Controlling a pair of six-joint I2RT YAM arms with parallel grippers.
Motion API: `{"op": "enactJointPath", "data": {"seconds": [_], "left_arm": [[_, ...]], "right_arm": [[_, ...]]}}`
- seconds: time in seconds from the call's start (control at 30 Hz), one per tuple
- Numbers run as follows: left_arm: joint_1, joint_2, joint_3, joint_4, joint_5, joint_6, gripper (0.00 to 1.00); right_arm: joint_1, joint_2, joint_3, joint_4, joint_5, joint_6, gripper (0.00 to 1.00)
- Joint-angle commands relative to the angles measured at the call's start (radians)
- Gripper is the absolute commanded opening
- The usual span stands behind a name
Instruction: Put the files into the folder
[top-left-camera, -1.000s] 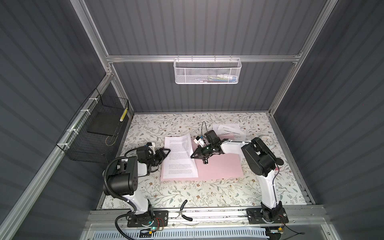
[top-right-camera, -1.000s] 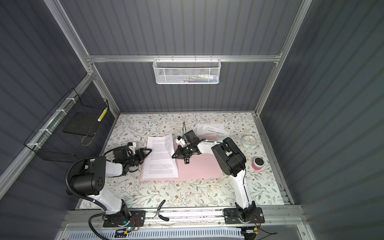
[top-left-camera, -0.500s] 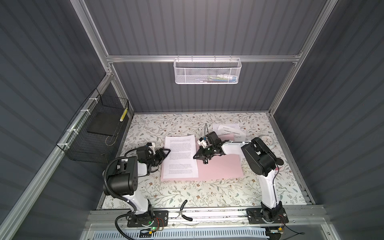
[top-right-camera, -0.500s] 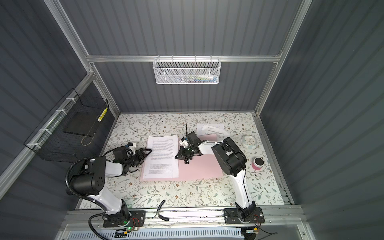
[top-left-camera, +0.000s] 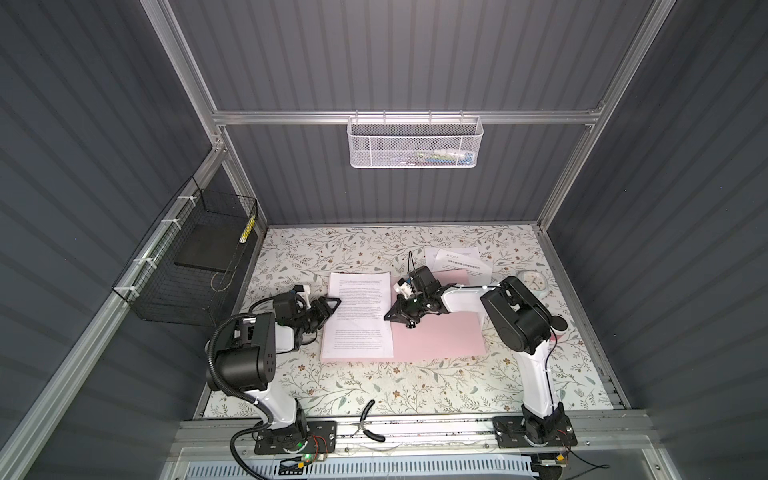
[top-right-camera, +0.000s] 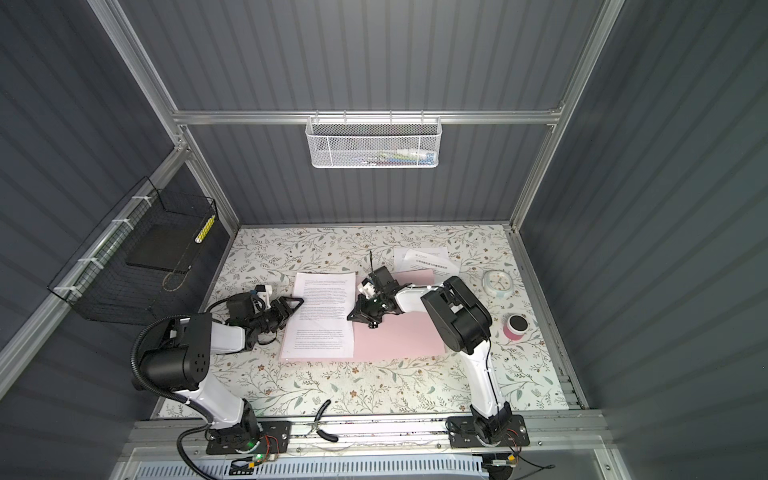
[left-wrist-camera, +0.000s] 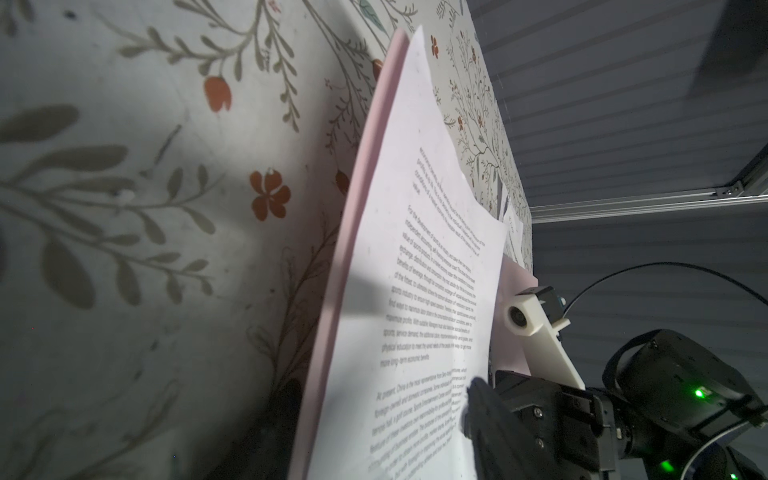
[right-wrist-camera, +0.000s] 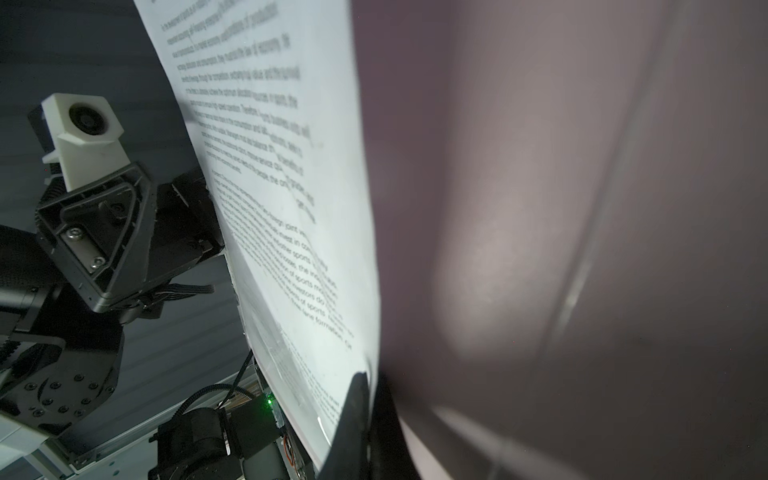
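Note:
The pale pink folder (top-left-camera: 440, 336) (top-right-camera: 399, 336) lies open and flat on the floral table. A white printed sheet (top-left-camera: 359, 328) (top-right-camera: 320, 328), one of the files, covers its left half. My right gripper (top-left-camera: 389, 316) (right-wrist-camera: 371, 399) is shut on that sheet's right edge, just above the folder (right-wrist-camera: 540, 208). My left gripper (top-left-camera: 332, 303) (top-right-camera: 297, 302) stands open at the sheet's left edge. In the left wrist view one dark finger (left-wrist-camera: 278, 415) sits in front of the sheet (left-wrist-camera: 424, 291). More files (top-left-camera: 457, 262) lie at the back right, partly under the folder's corner.
A pale round clock (top-left-camera: 532, 282) and a pink-and-black round object (top-right-camera: 515, 326) sit right of the folder. Pliers (top-left-camera: 368, 424) rest on the front rail. A black wire basket (top-left-camera: 195, 266) with a black slab hangs on the left wall. A white mesh basket (top-left-camera: 415, 143) hangs at the back.
My right gripper has brought the sheet's right edge down and a little forward, so the sheet lies wider and flatter on the folder. The left arm has stayed still.

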Motion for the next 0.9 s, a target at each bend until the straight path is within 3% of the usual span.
{"op": "enactJointPath", "data": {"seconds": [0.0, 0.6, 0.63, 0.67, 0.77, 0.87], "left_arm": [[-0.008, -0.018, 0.01, -0.022, -0.012, 0.023, 0.65], [-0.017, -0.032, 0.016, -0.047, -0.02, 0.031, 0.6], [-0.017, -0.036, 0.017, -0.051, -0.02, 0.032, 0.59], [-0.017, -0.041, 0.018, -0.055, -0.019, 0.032, 0.59], [-0.017, -0.061, 0.02, -0.072, -0.021, 0.031, 0.57], [-0.017, -0.087, 0.032, -0.114, -0.027, 0.042, 0.56]], "right_arm": [[0.008, -0.029, -0.005, 0.006, -0.007, 0.014, 0.0], [0.027, 0.006, 0.001, 0.039, -0.043, 0.066, 0.0], [0.024, 0.001, -0.002, 0.041, -0.04, 0.072, 0.03], [0.023, -0.005, -0.003, 0.038, -0.04, 0.071, 0.18], [0.014, -0.039, -0.007, 0.031, -0.028, 0.066, 0.44], [0.003, -0.094, -0.015, 0.01, 0.001, 0.049, 0.55]]}}
